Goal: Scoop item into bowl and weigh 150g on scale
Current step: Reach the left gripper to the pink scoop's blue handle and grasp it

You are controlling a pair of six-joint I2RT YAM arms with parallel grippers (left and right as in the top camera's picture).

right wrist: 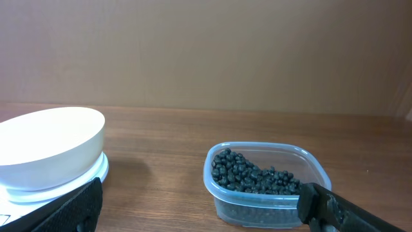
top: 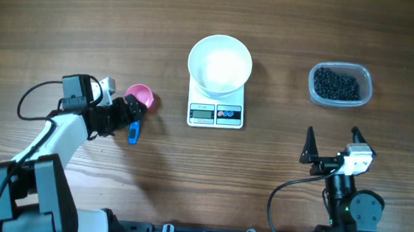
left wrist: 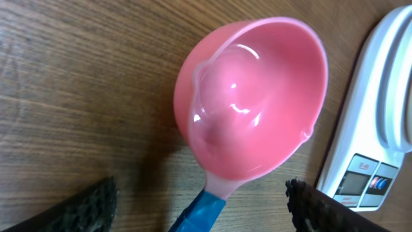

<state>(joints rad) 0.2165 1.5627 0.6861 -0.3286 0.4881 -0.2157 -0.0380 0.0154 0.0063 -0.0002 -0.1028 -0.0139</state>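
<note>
The white bowl (top: pixel 219 64) stands on the white scale (top: pixel 216 111) at the middle of the table and looks empty. The item, a heap of small black pellets (top: pixel 336 85), fills a clear tub (right wrist: pixel 222 193) to the right. A pink scoop (top: pixel 140 96) with a blue handle (top: pixel 134 132) lies left of the scale. My left gripper (top: pixel 130 117) is open, its fingers (left wrist: pixel 90 206) astride the handle (left wrist: pixel 199 214) with gaps on both sides. My right gripper (right wrist: pixel 203 216) is open and holds nothing, low on the table, facing the tub with the pellets (right wrist: pixel 254 175) and the bowl (right wrist: pixel 51 145).
The scale's display and buttons (left wrist: pixel 364 180) face the near side of the table, just right of the scoop's cup (left wrist: pixel 251 96). Bare wood lies between the scale and the tub. Black cables (top: pixel 290 193) loop near both arm bases.
</note>
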